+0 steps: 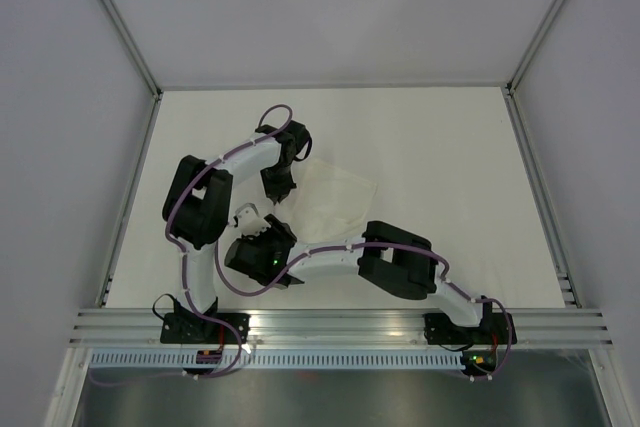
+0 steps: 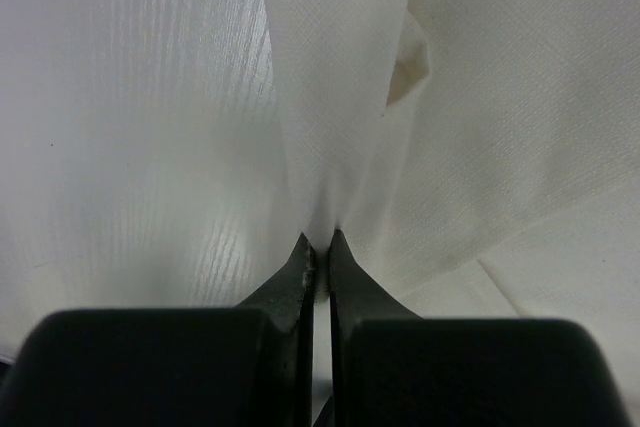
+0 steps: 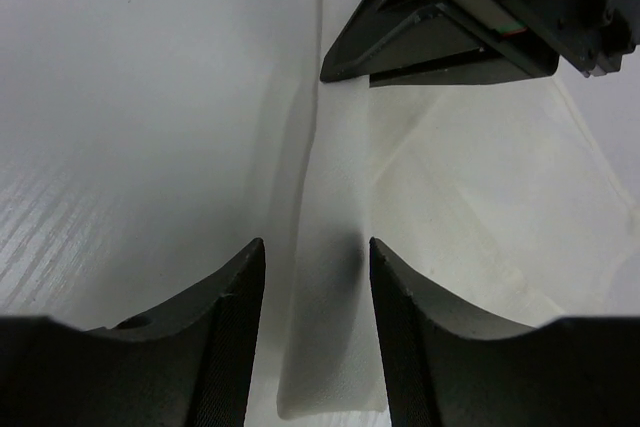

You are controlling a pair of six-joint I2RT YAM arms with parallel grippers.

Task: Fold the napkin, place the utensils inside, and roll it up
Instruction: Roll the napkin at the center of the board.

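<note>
Your napkin (image 1: 335, 197) lies rumpled near the middle of the white surface (image 1: 450, 167), partly doubled over, and both arms reach in at its left side. Your left fingers (image 2: 305, 267) are pinched shut on a fold of the napkin (image 2: 340, 97). From their tips the cloth runs away in a raised ridge, with bare surface (image 2: 130, 147) to the left of it and more cloth spreading to the right.

Your right fingers (image 3: 250, 267) stand apart, holding nothing. A narrow strip of the napkin (image 3: 340, 197) lies between them, its near edge showing just inside the gap. You cannot tell from here whether their tips touch the cloth. Straight ahead in the right wrist view, the other arm's black fingers (image 3: 440, 42) sit at the far end of the same strip.
</note>
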